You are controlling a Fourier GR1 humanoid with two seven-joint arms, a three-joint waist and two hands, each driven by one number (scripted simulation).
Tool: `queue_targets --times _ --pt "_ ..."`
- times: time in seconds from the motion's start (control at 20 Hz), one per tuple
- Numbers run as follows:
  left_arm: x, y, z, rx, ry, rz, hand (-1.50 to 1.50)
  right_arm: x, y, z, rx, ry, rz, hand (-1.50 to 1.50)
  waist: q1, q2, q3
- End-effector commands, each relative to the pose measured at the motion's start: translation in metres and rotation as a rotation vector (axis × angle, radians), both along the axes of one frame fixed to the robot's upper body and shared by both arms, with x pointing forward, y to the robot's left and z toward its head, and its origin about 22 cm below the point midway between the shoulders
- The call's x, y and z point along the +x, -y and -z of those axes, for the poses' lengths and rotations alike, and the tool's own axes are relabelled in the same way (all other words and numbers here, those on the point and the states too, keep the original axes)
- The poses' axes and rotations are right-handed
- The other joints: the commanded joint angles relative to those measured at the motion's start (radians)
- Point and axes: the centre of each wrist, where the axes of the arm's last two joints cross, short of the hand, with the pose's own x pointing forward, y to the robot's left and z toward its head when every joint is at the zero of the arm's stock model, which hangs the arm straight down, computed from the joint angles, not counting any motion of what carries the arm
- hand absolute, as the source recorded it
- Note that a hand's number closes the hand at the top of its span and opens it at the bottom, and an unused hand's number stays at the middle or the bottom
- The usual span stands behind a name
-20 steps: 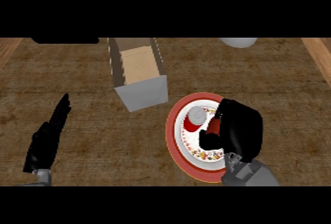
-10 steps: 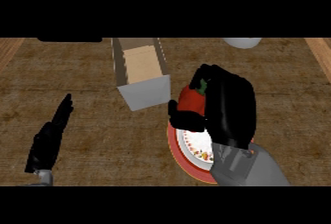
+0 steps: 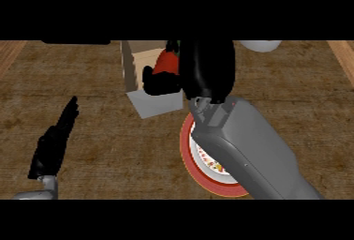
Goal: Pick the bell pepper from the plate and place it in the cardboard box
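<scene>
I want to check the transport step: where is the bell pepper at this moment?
In the head view, the bell pepper is held in the right hand, near the top centre, over the cardboard box and away from the plate.

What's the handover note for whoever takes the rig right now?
Right hand: shut on the bell pepper, held above the open cardboard box.
Left hand: open, resting at the view's left, holding nothing.
Plate: on the counter below the right forearm, partly hidden by it; the pepper is off it.
Done: pepper picked from the plate and carried to the box.
Left: lower it into the box, release, withdraw the hand.
</scene>
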Motion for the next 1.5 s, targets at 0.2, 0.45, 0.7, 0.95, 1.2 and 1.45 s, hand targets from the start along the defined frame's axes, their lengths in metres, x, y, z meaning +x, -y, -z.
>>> queue_targets --times 0.2,0.45,0.7,0.95,1.2,1.45 --pt "-0.012 -0.001 0.011 0.004 0.002 0.017 0.00 0.064 -0.021 -0.002 0.025 -0.083 0.045 1.50 0.016 0.005 0.000" --pt "0.005 0.025 0.011 -0.020 0.015 0.058 0.00 0.089 -0.029 0.009 0.022 -0.152 0.055 1.50 0.039 0.015 -0.001" --pt "0.010 0.024 0.007 -0.015 0.026 0.060 0.00 0.110 -0.019 0.037 0.012 -0.197 0.075 1.50 0.058 0.024 -0.002" --pt "0.014 0.025 0.000 0.009 0.032 0.078 0.00 0.123 -0.008 0.048 0.090 -0.297 0.152 -1.50 0.067 0.028 -0.001" --pt "0.016 0.023 0.001 -0.002 0.037 0.088 0.00 0.128 0.005 0.075 0.105 -0.267 0.155 -1.50 0.089 0.036 -0.001" --pt "0.016 0.014 -0.002 0.015 0.037 0.090 0.00 0.128 0.004 0.064 0.287 -0.121 0.169 -1.50 0.094 0.034 0.000"
